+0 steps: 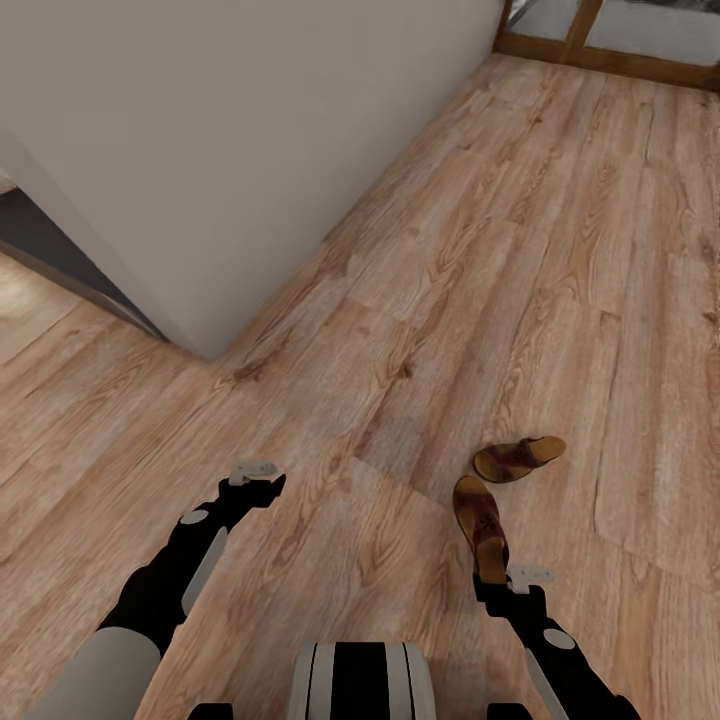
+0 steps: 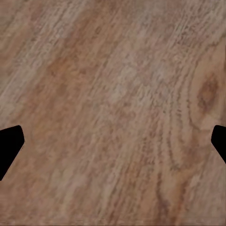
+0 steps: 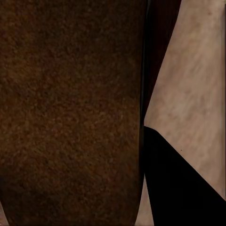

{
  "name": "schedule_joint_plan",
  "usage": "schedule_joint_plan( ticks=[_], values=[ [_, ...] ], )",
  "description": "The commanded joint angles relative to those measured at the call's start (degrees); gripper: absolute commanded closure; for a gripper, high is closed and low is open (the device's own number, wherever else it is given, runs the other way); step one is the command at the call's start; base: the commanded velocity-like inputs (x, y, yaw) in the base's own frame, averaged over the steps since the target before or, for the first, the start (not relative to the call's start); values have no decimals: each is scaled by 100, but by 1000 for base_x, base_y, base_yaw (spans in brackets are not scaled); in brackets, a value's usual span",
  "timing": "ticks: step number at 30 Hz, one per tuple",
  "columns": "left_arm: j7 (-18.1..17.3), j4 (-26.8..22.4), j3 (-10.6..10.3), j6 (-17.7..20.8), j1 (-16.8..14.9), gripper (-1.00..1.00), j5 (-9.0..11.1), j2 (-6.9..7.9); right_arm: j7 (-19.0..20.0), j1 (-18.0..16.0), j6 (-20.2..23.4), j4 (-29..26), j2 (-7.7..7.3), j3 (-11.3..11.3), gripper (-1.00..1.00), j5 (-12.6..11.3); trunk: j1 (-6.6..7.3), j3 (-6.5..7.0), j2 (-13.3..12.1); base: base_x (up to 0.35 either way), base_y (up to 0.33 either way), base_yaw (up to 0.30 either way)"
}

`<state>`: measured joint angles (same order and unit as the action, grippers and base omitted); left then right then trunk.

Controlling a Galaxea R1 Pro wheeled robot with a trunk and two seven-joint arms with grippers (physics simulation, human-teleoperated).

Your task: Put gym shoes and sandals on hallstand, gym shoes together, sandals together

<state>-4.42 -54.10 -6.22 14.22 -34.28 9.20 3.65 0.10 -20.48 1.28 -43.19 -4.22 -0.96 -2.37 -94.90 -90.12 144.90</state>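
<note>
Two dark brown sandals lie on the wood-plank corridor floor (image 1: 560, 250). The far sandal (image 1: 518, 459) rests on its own, apart from both grippers. The near sandal (image 1: 478, 515) points away from me, its heel at my right gripper (image 1: 497, 585). In the right wrist view the sandal's brown footbed (image 3: 70, 108) fills most of the picture, and one black finger (image 3: 179, 183) presses against its edge, so this gripper looks shut on it. My left gripper (image 1: 262, 485) hangs open above bare floor, with its fingertips (image 2: 9, 146) spread wide. The gym shoes and the hallstand are out of view.
A pale wall (image 1: 250, 150) runs along the left and ends at a corner near my left arm, with a low, dark object (image 1: 40, 240) beyond it. A wooden door frame (image 1: 600, 50) stands at the far end. My base (image 1: 362, 680) shows at the bottom.
</note>
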Motion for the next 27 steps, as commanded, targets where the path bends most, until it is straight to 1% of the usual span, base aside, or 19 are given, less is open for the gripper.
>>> schedule_joint_plan(
  ticks=[1,2,3,4,6,7,8,14,15,17,19,20,21,22,23,25,26,27],
  values=[
    [10,-6,-5,26,84,-100,61,8,-1,0,10,-5,0,2,100,-41,3,20,0,0,0,0],
    [12,-6,-3,23,122,-100,62,9,-1,0,9,-5,0,5,100,-40,6,42,-2,0,0,0],
    [17,-5,28,16,252,-100,63,15,-1,0,5,-4,5,12,100,-37,8,64,-3,0,0,0],
    [17,-4,60,14,311,-100,63,18,-1,0,5,-4,9,14,100,-37,11,86,-4,0,0,0],
    [15,-4,106,10,377,-100,64,19,-1,0,0,-5,10,15,100,-38,16,131,-7,0,0,0],
    [3,-4,264,-34,524,-100,61,22,-1,0,-13,-3,11,16,100,-40,19,153,-8,0,0,0],
    [-1,-4,365,-62,612,-100,56,28,1,0,-13,-4,13,16,100,-42,21,175,-10,0,0,0],
    [10,-2,634,-165,966,-100,20,63,-1,0,-13,-5,17,20,100,-44,37,308,-18,0,0,0],
    [21,94,786,-494,1202,-100,10,109,3,0,-20,1,17,24,100,-44,39,330,-19,0,0,0],
    [28,188,817,-641,1293,-100,11,122,5,0,-24,10,21,25,100,-44,44,374,-22,0,0,0],
    [54,493,864,-916,1489,-100,21,137,6,3,-34,31,25,25,100,-41,50,419,-24,0,0,0],
    [68,1046,969,-1540,1610,-100,26,123,8,7,-37,50,2,21,100,-22,52,446,-26,0,0,0],
    [69,1378,997,-1957,1639,-100,22,120,13,14,-34,54,-25,13,100,-15,55,475,-27,0,0,0],
    [69,1501,1008,-2076,1649,-100,22,122,14,15,-33,53,-32,11,100,-13,57,505,-28,0,0,0],
    [69,1763,1014,-2270,1665,-100,30,127,15,16,-34,51,-89,12,100,-8,60,535,-30,0,0,0],
    [66,2302,1021,-2726,1700,-100,50,132,22,25,-48,54,-289,15,100,-4,65,597,-32,0,0,0],
    [65,2530,1022,-2929,1715,-100,52,135,28,87,-125,81,-391,16,100,-13,68,628,-34,0,0,0],
    [65,2708,1021,-3057,1740,-100,54,135,31,219,-322,135,-445,15,100,-20,70,659,-35,0,0,0]
  ],
)
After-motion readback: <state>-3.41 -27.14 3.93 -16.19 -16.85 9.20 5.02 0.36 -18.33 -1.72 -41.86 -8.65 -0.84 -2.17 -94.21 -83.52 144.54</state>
